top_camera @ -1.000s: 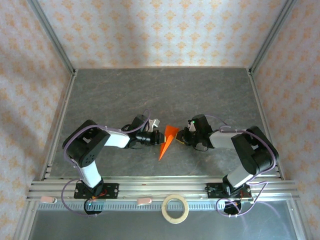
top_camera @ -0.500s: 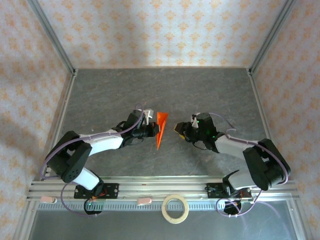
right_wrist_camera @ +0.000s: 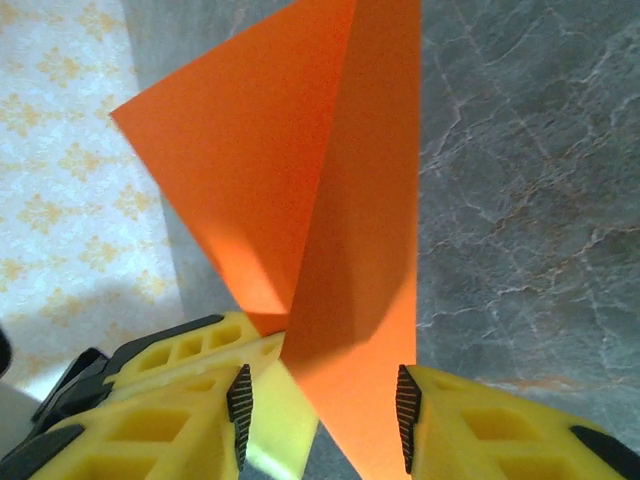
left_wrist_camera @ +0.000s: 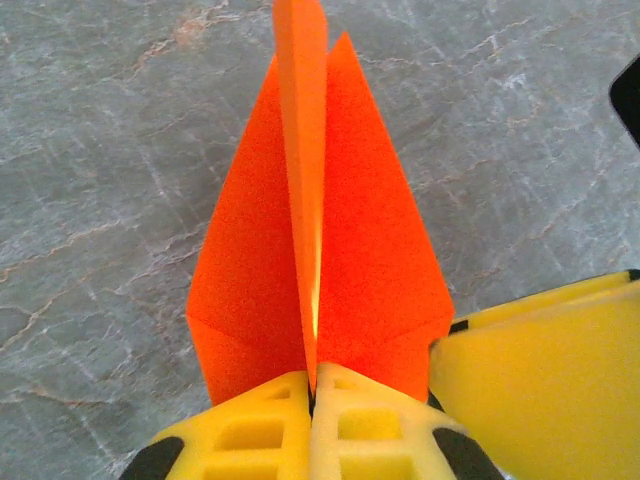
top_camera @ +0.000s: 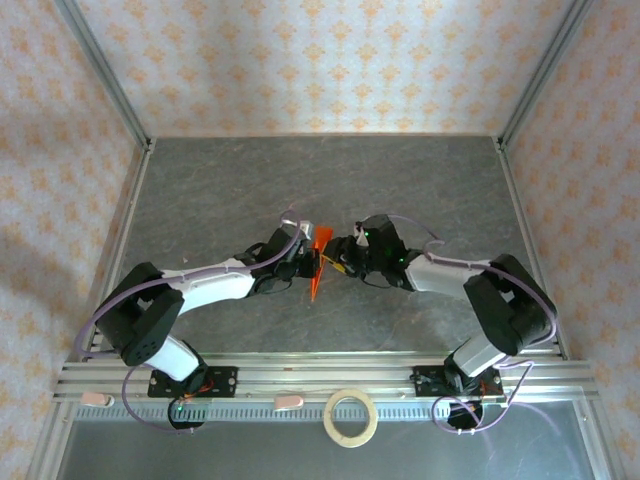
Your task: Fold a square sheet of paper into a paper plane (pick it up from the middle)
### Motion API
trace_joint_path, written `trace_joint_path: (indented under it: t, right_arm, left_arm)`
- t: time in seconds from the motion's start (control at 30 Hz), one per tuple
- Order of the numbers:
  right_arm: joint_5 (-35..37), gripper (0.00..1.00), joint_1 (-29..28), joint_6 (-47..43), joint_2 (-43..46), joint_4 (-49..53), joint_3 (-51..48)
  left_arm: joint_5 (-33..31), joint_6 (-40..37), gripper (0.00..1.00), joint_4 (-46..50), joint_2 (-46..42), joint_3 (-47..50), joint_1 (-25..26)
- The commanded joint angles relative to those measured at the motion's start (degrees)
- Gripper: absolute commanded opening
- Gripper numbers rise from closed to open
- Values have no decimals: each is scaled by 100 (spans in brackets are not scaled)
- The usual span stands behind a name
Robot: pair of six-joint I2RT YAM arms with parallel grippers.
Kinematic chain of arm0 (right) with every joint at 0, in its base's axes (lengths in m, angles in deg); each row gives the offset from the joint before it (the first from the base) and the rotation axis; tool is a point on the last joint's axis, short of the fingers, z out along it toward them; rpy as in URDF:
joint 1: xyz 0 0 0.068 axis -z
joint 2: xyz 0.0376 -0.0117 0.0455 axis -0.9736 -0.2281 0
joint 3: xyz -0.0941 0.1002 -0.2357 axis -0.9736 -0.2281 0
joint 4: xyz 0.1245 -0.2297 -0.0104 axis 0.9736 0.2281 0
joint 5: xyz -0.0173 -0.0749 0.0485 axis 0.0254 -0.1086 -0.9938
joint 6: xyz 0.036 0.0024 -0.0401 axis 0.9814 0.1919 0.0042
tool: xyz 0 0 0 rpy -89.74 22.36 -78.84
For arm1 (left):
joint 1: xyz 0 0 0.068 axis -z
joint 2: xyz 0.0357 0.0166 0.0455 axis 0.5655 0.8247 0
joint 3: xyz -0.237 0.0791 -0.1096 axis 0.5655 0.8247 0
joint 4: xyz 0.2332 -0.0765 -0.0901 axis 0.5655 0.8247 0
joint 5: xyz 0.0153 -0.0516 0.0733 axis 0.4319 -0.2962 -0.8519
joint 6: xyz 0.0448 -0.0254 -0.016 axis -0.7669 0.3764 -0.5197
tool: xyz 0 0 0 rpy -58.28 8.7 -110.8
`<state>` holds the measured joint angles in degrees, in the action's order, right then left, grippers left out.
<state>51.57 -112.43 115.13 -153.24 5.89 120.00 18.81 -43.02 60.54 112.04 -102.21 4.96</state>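
Note:
The paper plane is a narrow bright orange dart held just above the middle of the grey table. In the left wrist view its centre fold stands upright with both wings spread to the sides. My left gripper is shut on the tail end of that fold and comes at the plane from the left. My right gripper faces it from the right. Its jaws stand open around one orange wing. The left gripper's yellow fingers lie just beside the right one's left pad.
A pale tape ring lies on the front rail between the two arm bases. Aluminium posts and patterned walls close in the grey marbled table on three sides; its back half is bare.
My left gripper has kept hold of the plane and turned it more upright. My right gripper let go, drew back, and has come in again with open jaws around a wing.

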Motion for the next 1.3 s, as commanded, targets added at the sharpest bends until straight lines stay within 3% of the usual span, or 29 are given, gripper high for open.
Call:
trace_joint_path:
  t: [0.0, 0.3, 0.47, 0.6, 0.83, 1.27]
  right_arm:
    - [254, 38, -33, -175, -248, 526, 206]
    - [202, 20, -33, -280, -448, 599, 238]
    - [152, 6, -33, -247, -445, 513, 224]
    - [158, 5, -33, -218, -470, 505, 201]
    - [158, 4, -33, -194, -523, 460, 179]
    - [149, 4, -33, -221, -576, 446, 163]
  left_arm:
    - [-198, -125, 6, 171, 39, -114, 59]
    - [-173, -323, 10, 248, 84, -71, 81]
    - [-29, -321, 26, 380, 89, -135, 89]
    - [66, -244, 33, 347, -212, -61, 99]
    - [3, 19, 38, 385, -570, 151, 103]
    - [456, -72, 41, 328, 211, -25, 103]
